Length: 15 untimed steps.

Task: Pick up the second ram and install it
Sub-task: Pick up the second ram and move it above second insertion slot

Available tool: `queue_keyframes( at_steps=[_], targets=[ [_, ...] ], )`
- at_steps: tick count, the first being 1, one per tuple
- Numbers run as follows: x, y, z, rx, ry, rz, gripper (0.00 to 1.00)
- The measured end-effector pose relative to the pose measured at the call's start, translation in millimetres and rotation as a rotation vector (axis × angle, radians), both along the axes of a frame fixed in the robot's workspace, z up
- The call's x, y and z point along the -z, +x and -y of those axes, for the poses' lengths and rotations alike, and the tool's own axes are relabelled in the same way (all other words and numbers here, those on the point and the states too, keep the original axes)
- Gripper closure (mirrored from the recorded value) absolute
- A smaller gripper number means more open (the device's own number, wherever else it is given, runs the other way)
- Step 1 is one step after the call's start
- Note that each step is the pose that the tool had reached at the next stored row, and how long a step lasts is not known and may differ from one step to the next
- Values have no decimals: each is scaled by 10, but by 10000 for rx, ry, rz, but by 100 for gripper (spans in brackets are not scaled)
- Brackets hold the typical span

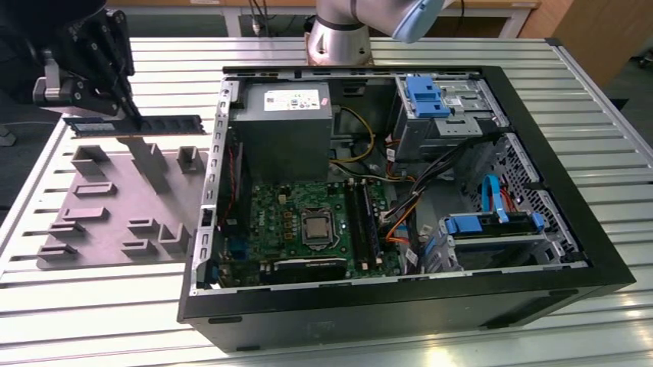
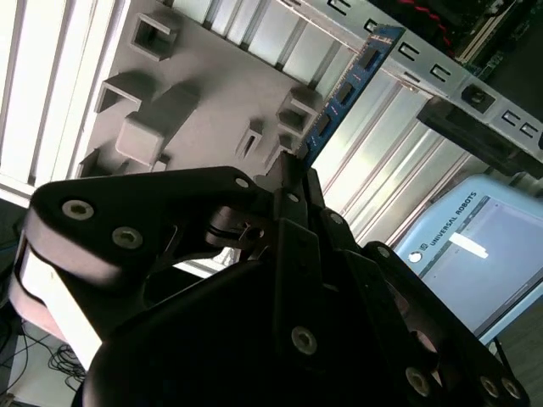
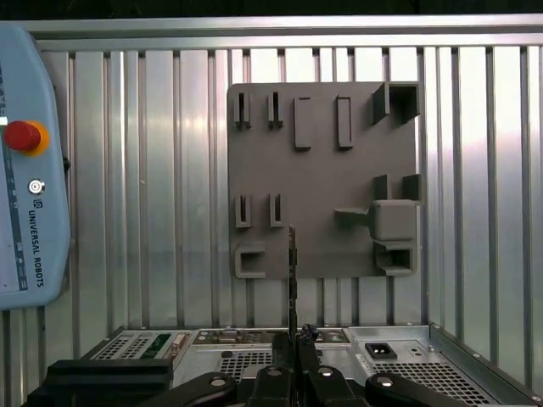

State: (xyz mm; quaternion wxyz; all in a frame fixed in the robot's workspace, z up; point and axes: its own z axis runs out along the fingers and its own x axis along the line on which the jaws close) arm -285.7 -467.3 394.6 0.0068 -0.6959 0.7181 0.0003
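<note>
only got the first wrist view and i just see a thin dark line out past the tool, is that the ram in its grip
Observer: Yes. In the second wrist view the tool is closed on the second ram, whose blue face with black chips sticks out beyond it.
Operator: is it over the case
Observer: No. In the exterior view the stick hangs level above the grey holder plate, to the exterior view's left of the open case.
Operator: gripped at one end?
Observer: Near the middle; the exterior view shows about equal lengths on either side of the tool.
</note>
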Motion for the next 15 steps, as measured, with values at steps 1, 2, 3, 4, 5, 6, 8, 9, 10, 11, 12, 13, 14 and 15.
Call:
queue_keyframes(
  at_steps=[1,2,3,4,5,6,8,9,10,11,12,13,14,15],
  targets=[
    [1,15,0,0,1,1,86],
    [0,30,0,0,1,0,86],
    [0,44,0,0,0,1,86],
    [1,58,0,0,1,1,86],
    [0,70,0,0,1,1,86],
    [0,83,0,0,0,0,86],
    [1,110,0,0,1,1,86],
    [0,123,0,0,0,0,86],
    [0,137,0,0,0,0,86],
    [0,150,0,0,1,1,86],
    [0,163,0,0,0,1,86],
    [0,176,0,-1,0,0,86],
    [0,189,0,0,0,0,86],
    [0,201,0,0,0,0,86]
  ],
)
